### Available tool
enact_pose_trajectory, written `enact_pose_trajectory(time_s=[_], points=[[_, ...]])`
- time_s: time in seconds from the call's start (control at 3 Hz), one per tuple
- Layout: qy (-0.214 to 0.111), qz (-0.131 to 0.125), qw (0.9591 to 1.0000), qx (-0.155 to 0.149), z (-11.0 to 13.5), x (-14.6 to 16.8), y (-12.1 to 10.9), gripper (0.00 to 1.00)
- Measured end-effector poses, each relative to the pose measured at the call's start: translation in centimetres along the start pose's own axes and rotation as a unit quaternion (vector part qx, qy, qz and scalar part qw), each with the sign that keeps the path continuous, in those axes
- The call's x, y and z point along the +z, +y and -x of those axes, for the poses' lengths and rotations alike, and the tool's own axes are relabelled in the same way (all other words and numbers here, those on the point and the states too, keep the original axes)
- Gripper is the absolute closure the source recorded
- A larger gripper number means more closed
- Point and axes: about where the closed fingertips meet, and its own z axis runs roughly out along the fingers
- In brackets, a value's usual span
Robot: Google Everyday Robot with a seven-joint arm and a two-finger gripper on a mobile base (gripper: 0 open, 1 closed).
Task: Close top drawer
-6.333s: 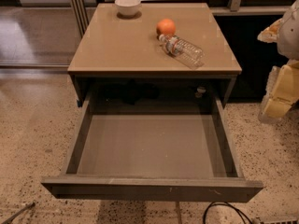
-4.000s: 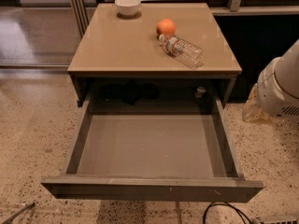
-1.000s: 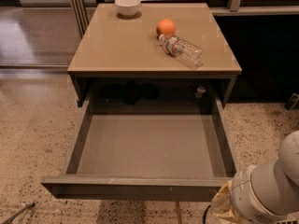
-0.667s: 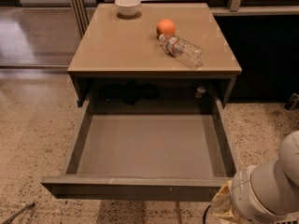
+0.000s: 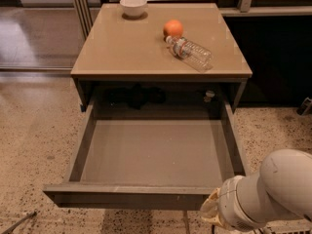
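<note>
Right now your gripper [image 5: 213, 212] sits low at the near right corner of the top drawer [image 5: 131, 197], just below and in front of the right end of its front panel. It looks close to touching the panel, though you cannot tell whether it does, and the gripper is closed. Behind it the thick white arm [image 5: 273, 194] runs off to the drawer's right and out of the lower right corner of your view. The drawer itself is pulled far out toward you from under the table [image 5: 126, 48], with its smooth grey floor and both side walls in full sight. Count one drawer, and behind it on the tabletop three things: one white bowl [image 5: 133, 6] at the far left edge, one orange [image 5: 173, 29] near the middle, and one clear plastic bottle [image 5: 191, 52] lying on its side, touching or just beside the orange. Speckled floor [image 5: 34, 130] lies open to the drawer's left and in front of it. To its right the arm fills the near floor, and a dark cabinet [image 5: 278, 57] stands beyond.
</note>
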Motion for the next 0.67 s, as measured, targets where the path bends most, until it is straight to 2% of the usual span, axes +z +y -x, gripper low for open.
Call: enact_pose_trajectory(time_s=[0.33,0.67], points=[[-0.010,0.006,0.9998,-0.013,1.7,1.8,-0.1,1.00],[-0.021,-0.002,0.9996,-0.016,2.9,3.4,-1.2,1.00]])
